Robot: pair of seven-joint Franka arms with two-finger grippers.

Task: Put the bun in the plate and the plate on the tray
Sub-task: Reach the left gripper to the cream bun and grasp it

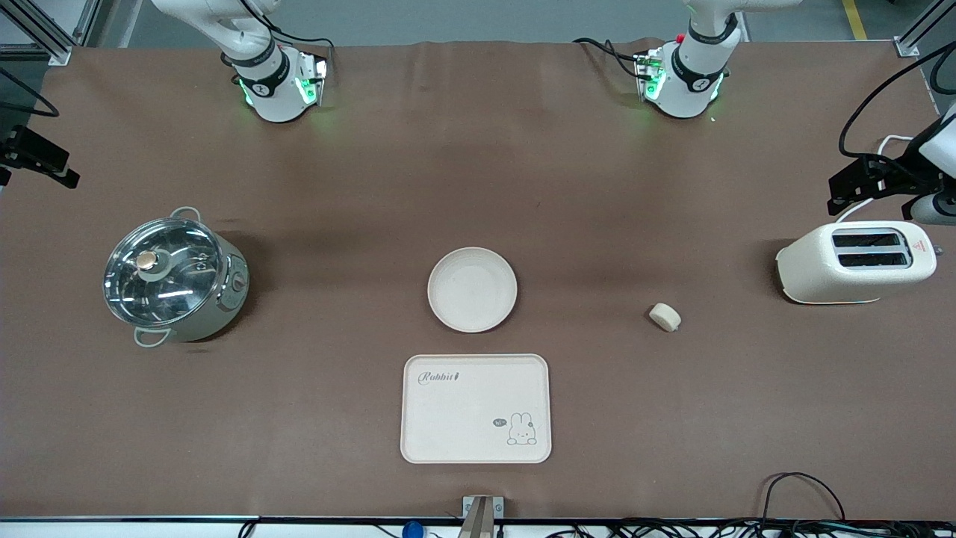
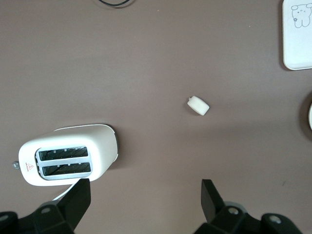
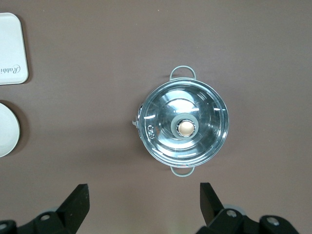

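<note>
Front view: the plate (image 1: 472,289) lies bare near the table's middle, with the tray (image 1: 476,408) just nearer the camera and apart from it; the tray carries nothing (its "Rabbit" lettering and rabbit drawing are uncovered). The bun (image 1: 665,317) rests on the cloth toward the left arm's end, between the plate and the toaster (image 1: 856,261), touching neither. A lidded pot (image 1: 173,276) stands toward the right arm's end. Left wrist view: the left gripper (image 2: 145,197) hangs high over the table with fingers spread wide and nothing between them; the bun (image 2: 198,105), the toaster (image 2: 68,158) and a tray corner (image 2: 296,41) appear below. Right wrist view: the right gripper (image 3: 144,202) is likewise spread and unladen, above the cloth beside the pot (image 3: 184,126); edges of the tray (image 3: 12,48) and plate (image 3: 7,129) show.
</note>
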